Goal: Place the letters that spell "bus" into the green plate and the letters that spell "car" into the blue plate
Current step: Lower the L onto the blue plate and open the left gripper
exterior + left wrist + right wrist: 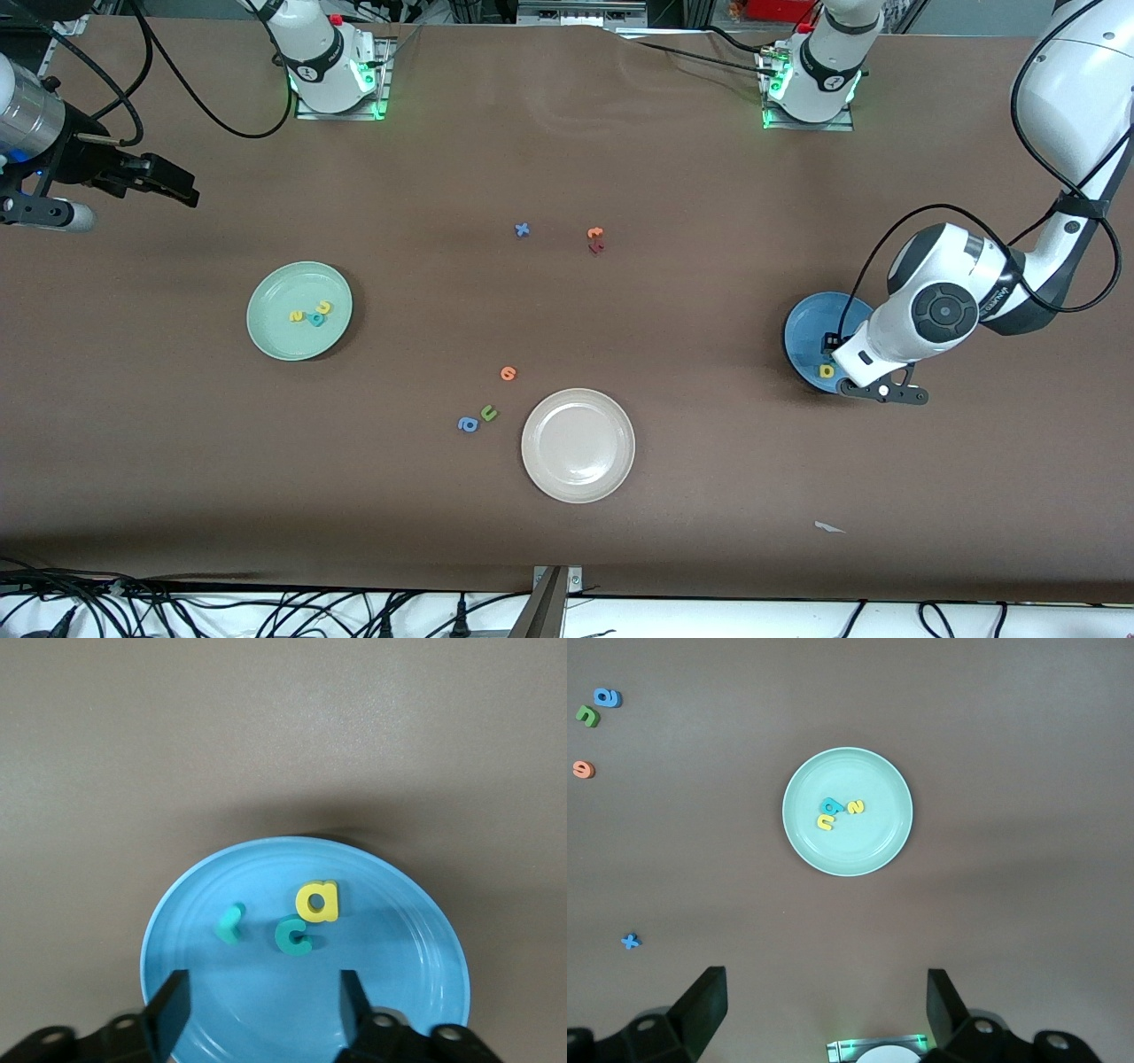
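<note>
The left claw (261, 1005) is held spread over the blue plate (407, 930), where teal "c" (292, 936), yellow "a" (317, 900) and teal "r" (230, 923) lie; the right claw (824, 1010) is spread too, waiting.

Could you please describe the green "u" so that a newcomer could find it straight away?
Start at the beige plate, the plate nearest the front camera. Just off its rim, toward the right arm's end of the table, lie two small letters: the green "u" is close beside a blue "a". It is the table's only green letter.
</note>
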You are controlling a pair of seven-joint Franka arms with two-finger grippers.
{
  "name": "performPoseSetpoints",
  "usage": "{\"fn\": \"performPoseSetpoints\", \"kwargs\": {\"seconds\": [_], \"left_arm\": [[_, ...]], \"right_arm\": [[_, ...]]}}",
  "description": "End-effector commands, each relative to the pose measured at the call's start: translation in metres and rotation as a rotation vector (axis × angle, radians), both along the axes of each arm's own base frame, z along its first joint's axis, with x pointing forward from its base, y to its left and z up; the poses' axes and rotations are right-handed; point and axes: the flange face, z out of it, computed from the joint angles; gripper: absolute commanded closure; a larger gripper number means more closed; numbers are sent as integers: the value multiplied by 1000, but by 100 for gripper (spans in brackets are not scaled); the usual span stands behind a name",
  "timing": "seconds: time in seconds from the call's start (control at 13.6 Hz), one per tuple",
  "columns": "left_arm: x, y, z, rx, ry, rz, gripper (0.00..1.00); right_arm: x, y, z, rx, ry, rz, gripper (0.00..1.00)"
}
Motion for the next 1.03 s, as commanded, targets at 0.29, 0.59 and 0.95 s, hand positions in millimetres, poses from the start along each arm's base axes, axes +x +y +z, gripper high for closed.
{"fn": "performPoseSetpoints", "kwargs": {"seconds": [0.29, 0.59, 0.95], "left_arm": [[3, 0, 18, -50, 11, 44, 0], [12, 8, 58, -58, 23, 110, 0], [1, 29, 115, -129, 50, 138, 0]], "right_arm": [[1, 1, 9, -13, -6, 15, 0], [2, 1, 8, -14, -12, 15, 0], [4, 0, 8, -11, -13, 13, 0]]}}
